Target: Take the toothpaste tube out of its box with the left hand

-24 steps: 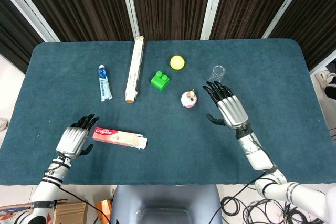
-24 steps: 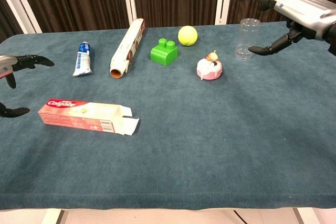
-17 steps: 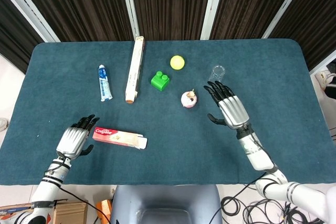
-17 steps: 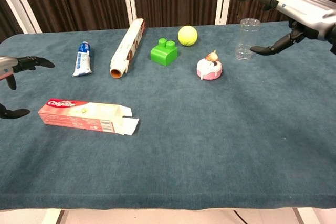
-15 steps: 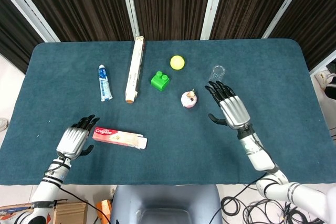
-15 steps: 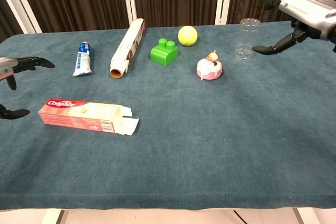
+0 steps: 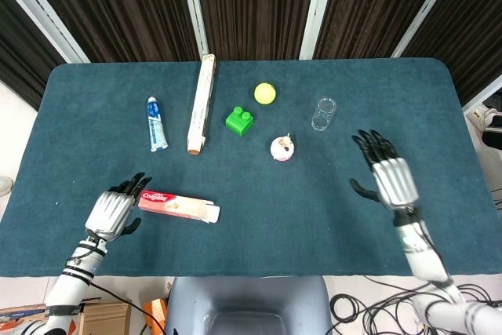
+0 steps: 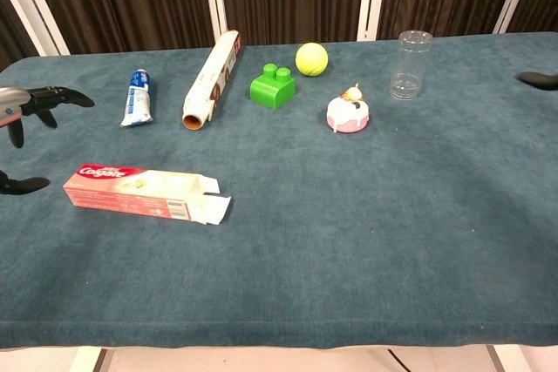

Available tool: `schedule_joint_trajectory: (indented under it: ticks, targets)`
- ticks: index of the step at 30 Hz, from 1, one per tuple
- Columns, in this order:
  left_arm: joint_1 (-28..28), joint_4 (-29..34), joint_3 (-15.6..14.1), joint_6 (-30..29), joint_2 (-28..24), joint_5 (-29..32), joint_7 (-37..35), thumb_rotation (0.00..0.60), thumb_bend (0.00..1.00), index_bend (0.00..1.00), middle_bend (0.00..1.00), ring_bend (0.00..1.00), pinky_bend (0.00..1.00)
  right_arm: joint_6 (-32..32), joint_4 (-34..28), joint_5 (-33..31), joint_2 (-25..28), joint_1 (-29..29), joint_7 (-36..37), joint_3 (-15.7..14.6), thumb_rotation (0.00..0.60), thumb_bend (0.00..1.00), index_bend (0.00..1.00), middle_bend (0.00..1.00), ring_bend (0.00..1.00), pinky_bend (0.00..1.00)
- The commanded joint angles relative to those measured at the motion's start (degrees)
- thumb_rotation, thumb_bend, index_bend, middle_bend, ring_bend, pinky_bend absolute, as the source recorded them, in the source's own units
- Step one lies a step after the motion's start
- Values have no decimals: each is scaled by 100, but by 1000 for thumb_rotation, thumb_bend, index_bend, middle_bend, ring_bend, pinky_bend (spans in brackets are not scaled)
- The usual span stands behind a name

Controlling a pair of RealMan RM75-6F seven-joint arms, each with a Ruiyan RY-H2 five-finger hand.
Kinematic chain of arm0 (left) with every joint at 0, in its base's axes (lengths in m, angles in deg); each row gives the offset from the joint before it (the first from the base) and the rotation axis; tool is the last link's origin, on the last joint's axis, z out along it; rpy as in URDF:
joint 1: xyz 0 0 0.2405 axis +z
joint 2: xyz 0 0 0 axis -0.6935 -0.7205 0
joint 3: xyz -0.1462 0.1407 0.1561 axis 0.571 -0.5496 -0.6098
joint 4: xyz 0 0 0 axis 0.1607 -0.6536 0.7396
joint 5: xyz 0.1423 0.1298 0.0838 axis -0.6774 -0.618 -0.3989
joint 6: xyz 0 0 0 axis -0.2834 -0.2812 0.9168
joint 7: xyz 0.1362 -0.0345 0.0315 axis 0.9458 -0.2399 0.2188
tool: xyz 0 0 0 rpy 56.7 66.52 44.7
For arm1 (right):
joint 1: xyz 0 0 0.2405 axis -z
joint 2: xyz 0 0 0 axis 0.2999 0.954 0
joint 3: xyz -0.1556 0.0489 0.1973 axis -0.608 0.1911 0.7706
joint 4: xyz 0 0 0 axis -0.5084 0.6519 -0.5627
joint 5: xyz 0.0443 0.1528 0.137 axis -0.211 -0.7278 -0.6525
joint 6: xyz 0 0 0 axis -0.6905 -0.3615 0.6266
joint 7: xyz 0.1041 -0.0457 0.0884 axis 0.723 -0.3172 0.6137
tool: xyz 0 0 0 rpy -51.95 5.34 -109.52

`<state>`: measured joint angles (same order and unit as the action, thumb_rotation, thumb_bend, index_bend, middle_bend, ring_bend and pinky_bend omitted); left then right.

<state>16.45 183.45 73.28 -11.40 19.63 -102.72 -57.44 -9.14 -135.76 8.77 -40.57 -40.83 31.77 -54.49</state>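
Approaching stage: your left hand [image 7: 114,211] sits lower left of head view, fingers apart, empty, just beside closed end of toothpaste box [image 7: 178,205]. Open flap faces right. Tube inside: cannot tell. Right hand [image 7: 390,179] spread, empty, lower right. Next: steady box, reach flap end.

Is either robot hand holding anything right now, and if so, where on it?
Nothing is held. The left robot hand is open beside the red-and-white cardboard toothpaste box; the right robot hand is open over bare table.
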Motion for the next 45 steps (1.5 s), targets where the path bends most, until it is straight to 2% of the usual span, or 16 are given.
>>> schedule_joint_trajectory:
  ticks: [1,4,7,11,15,20,33,37,40,45]
  targets:
    - [-65,170,-47,40,-59,-22,146,600,283,124,75,640,677,-497,-349,56,395,587,189,-369,600,196,122,75,31,169]
    - [-157,242,-70,96,-7,-47,326,600,284,124,75,762,768,-677,-563,183,651,986,294,-739,600,196,122,77,32,169]
    - [-281,248,-62,175,136,-33,505,600,284,126,75,795,805,-682,-826,330,992,1304,70,-1159,600,196,121,78,33,169]
    - [-455,178,-26,280,421,115,765,600,285,132,77,820,833,-805,-1217,505,1269,1571,-464,-1414,600,196,91,78,36,170]
    - [-662,90,19,491,663,495,991,600,286,132,79,833,850,-1244,-1227,817,1217,1835,-678,-1462,600,196,80,78,38,170]
    - [-951,-113,71,716,963,1063,1284,600,289,132,80,848,865,-1427,-1056,1225,1221,1983,-579,-1587,600,196,81,78,38,170]
    - [-1487,-695,133,708,1531,1787,1710,600,302,158,112,882,903,-1172,-949,1562,1302,2041,-623,-1669,600,196,82,78,38,170]
    - [-1551,-748,113,637,1520,1983,1788,600,320,201,162,889,914,-1096,-974,1601,1332,2047,-652,-1665,600,196,82,78,38,171]
    - [-1561,-803,101,532,1521,1982,1756,600,361,263,235,906,932,-1045,-975,1643,1341,2056,-689,-1673,600,196,82,78,38,170]
    - [-1554,-866,43,462,1503,2051,1704,600,365,312,309,913,939,-931,-975,1685,1344,2051,-788,-1668,600,196,82,78,38,170]
